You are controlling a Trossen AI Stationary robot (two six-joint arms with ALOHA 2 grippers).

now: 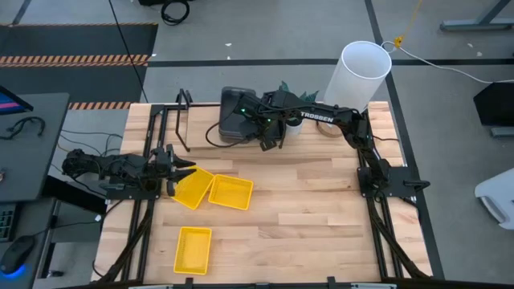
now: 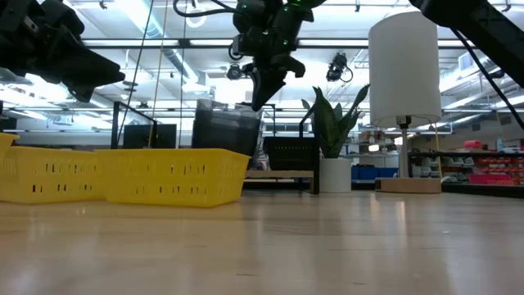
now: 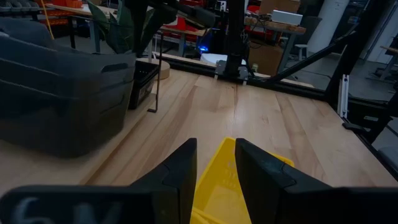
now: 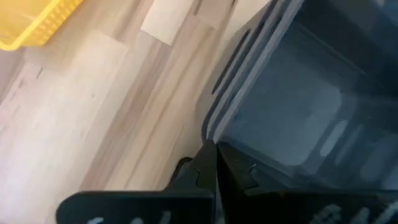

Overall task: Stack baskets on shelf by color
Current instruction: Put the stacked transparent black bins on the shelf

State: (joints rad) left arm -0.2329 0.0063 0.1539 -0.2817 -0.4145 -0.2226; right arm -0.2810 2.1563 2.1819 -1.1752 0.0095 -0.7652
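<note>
A stack of dark grey baskets [image 1: 238, 117] stands on its base at the far middle of the table, with a black mesh basket [image 3: 143, 79] beside it. My right gripper [image 1: 268, 141] is shut and points steeply down at the stack's near right rim [image 4: 214, 118]. Three yellow baskets lie on the table: two side by side [image 1: 191, 189] [image 1: 231, 193] and one near the front edge [image 1: 193, 249]. My left gripper [image 3: 215, 167] is open and hovers level above the left yellow basket [image 3: 224, 180], clear of it. The shelf's black tube frame [image 1: 183, 120] stands at the far left. My right gripper's shut fingertips [image 4: 210, 155] stand right at the outer edge of the grey stack's rim, coming from above at a slant. I cannot tell whether they touch the rim. Nothing shows between the fingers.
A tall white cylinder [image 1: 363, 74] and a potted plant [image 1: 293, 96] stand at the far right of the table. The middle and right of the tabletop [image 1: 321, 217] show bare wood. A desk with cables [image 1: 24, 144] lies beyond the left edge.
</note>
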